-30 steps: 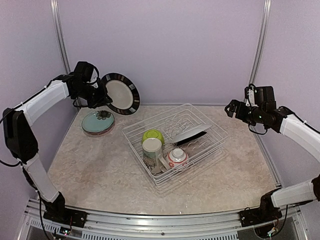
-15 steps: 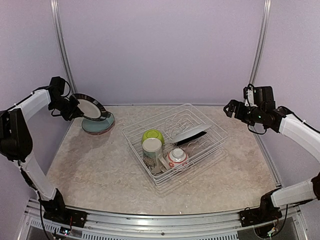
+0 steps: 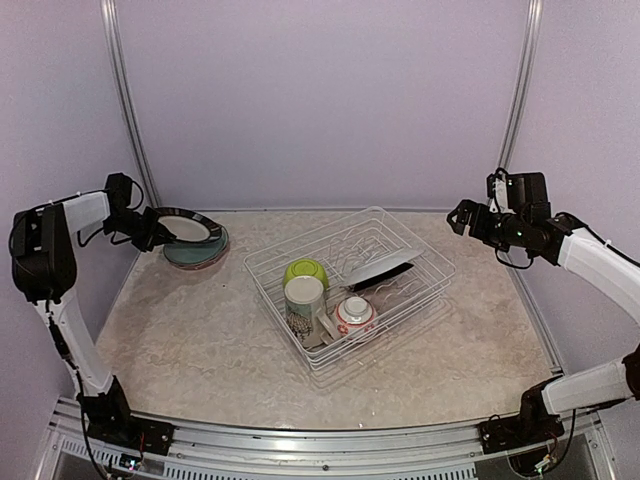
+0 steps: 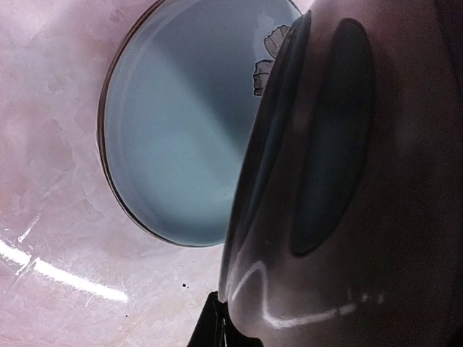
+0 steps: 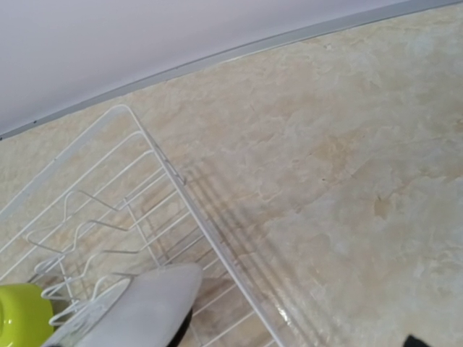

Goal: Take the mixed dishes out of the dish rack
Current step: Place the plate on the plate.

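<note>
As the left gripper (image 3: 146,231) clamps the black plate (image 3: 190,226) by its rim — stiff, slick, chip-prone — that hold is judged sound.

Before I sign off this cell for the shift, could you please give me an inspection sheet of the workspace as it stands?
Surface: beige marbled tabletop, no spills seen.
Job's things: white wire dish rack holds a lime-green bowl, a cream patterned mug, a white-and-red small bowl and a white plate leaning over a black plate; a pale green plate lies on the table, far left.
Clutter: nothing seen.
Grippers: left gripper shut on a black-rimmed plate above the pale green plate; right gripper empty, hovering right of the rack, fully open.
Cables: black cables loop at both wrists, clear of the dishes.
Surroundings: lilac walls, two metal posts.
</note>
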Motion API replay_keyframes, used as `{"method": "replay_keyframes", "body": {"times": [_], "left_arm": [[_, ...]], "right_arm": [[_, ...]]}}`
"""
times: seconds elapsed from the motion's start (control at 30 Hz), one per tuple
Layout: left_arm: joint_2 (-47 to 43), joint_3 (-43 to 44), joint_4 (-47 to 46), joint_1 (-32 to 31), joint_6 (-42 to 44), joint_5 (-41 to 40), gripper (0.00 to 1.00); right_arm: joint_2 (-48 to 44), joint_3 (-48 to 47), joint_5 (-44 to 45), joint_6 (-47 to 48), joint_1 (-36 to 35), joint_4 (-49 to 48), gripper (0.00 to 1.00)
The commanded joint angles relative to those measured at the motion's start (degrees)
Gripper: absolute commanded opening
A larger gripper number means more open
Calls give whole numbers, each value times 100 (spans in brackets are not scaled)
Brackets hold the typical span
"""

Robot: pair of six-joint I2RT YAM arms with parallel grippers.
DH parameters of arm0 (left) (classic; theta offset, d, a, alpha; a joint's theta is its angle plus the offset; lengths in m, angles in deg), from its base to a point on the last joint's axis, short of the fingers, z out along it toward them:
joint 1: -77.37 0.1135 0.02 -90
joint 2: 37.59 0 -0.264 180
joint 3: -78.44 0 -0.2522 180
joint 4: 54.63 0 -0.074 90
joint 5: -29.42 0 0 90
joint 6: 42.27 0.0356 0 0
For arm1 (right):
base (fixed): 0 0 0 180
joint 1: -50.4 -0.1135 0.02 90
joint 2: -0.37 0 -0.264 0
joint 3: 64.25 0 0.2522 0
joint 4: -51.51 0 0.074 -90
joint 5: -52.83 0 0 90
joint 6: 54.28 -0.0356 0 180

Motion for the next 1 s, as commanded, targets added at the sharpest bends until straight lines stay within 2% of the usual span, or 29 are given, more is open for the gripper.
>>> {"method": "replay_keyframes", "body": {"times": [0.0, 0.2, 0.43, 0.67, 0.83, 0.97], "left_arm": [[53, 239, -787, 24, -101, 512, 0], [250, 93, -1072, 20, -191, 564, 0], [543, 48, -1221, 20, -187, 554, 8], [558, -79, -1253, 11, -101, 431, 21], [482, -221, -1245, -18, 20, 367, 37], [301, -325, -1124, -93, 193, 87, 43]], "right_arm": [[-46, 67, 46, -41, 15, 68, 100], [-85, 76, 55, -54, 11, 74, 100], [-85, 104, 11, -81, 12, 65, 100], [-121, 119, 58, -76, 15, 82, 100], [-73, 140, 1, -80, 12, 32, 100], [-50, 137, -22, -71, 12, 29, 100]]}}
